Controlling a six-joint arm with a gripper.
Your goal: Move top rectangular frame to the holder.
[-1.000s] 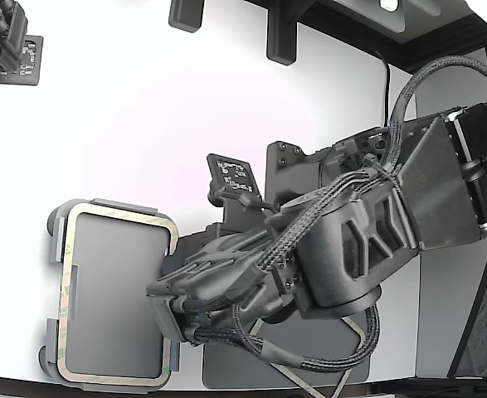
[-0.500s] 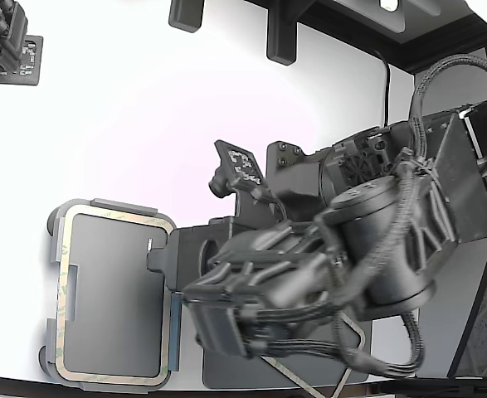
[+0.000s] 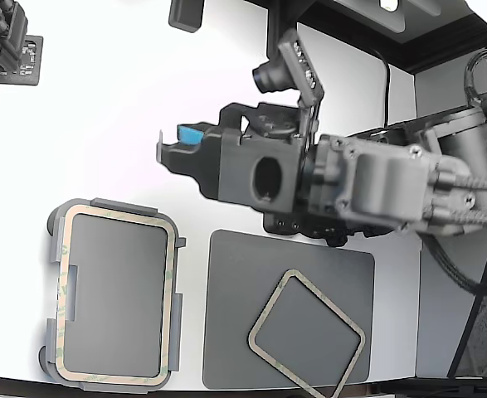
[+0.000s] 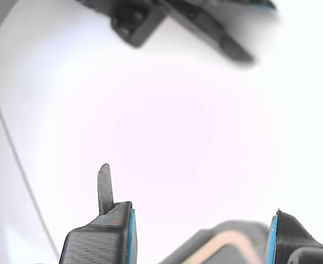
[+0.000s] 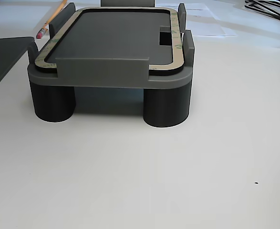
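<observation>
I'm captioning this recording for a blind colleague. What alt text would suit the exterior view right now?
A beige frame sits seated in the grey holder at the exterior view's left, while the open, empty gripper hangs above the white table. A second frame lies skewed on the dark mat beside the holder.

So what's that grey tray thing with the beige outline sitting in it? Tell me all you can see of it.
The holder is a grey plastic-looking rounded rectangle with raised tabs along its edges and a dark flat centre. In the other view it stands on short round legs on the white table. A thin beige frame lies flat inside the tabs, around the rim. The gripper is away from it, open and empty.
</observation>
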